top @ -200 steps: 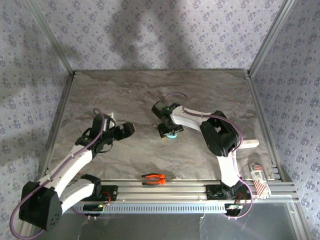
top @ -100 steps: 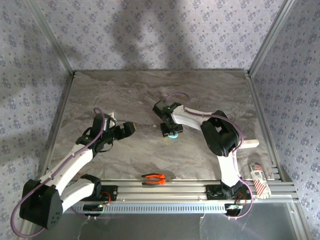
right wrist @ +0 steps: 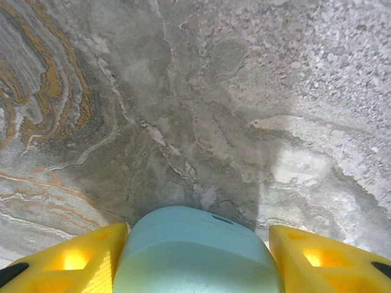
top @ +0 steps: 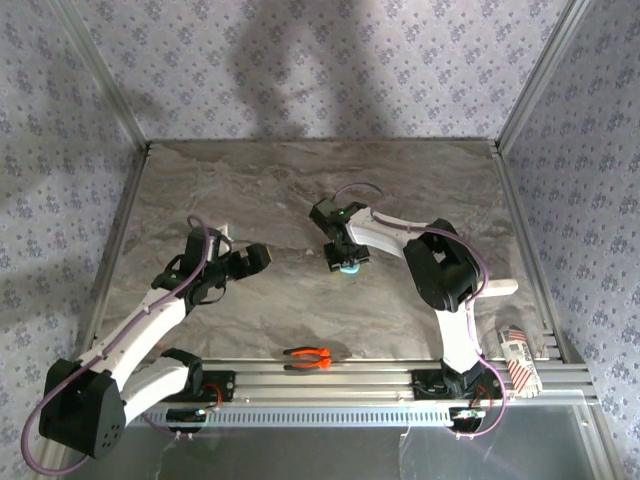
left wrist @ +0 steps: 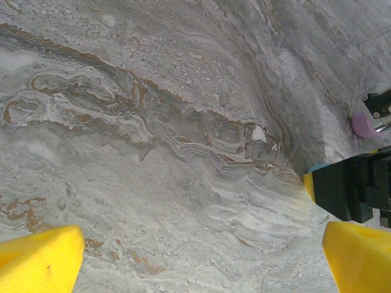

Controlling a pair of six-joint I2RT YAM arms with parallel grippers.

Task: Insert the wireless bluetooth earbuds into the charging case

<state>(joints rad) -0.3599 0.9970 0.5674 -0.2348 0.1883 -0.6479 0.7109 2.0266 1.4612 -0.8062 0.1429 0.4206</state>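
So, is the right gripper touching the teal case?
Touching. The right wrist view shows the teal case wedged between the right gripper and its yellow fingers, both pressed against its sides with no gap.

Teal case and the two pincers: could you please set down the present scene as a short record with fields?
Right pincer: closed on the teal case, yellow fingers against both sides
Left pincer: open, nothing between its fingers, over the table
Pliers: at the table's near edge, apart from both pincers

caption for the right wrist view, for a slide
Right gripper closed on a teal charging case, marbled table beyond.
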